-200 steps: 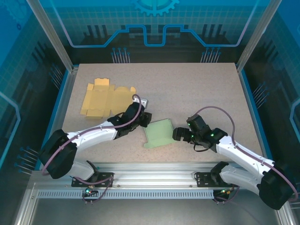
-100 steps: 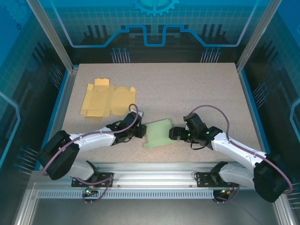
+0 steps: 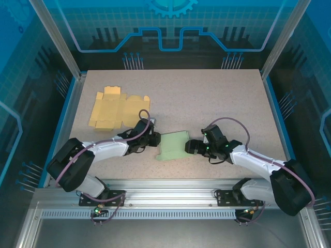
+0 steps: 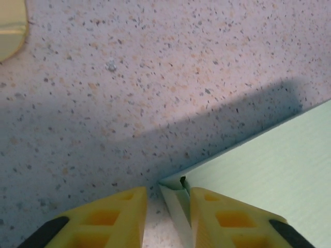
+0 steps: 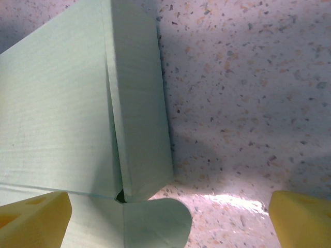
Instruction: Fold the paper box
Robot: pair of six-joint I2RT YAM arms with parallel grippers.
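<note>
The green paper box [image 3: 173, 146] lies partly folded on the speckled surface [image 3: 217, 103], near the front edge and midway between the two arms. At the box's left corner, the left claw [image 3: 155, 139] is narrowed around a small upright flap. In the left wrist view the flap [image 4: 176, 199] stands against one finger, and a slit of surface shows beside the other. So this claw is not clenched. At the box's right side, the right claw [image 3: 190, 147] is spread wide and released, straddling a raised side flap [image 5: 139, 103]. A flat yellow cardboard cutout [image 3: 116, 108] lies behind and left of the box, well apart.
</note>
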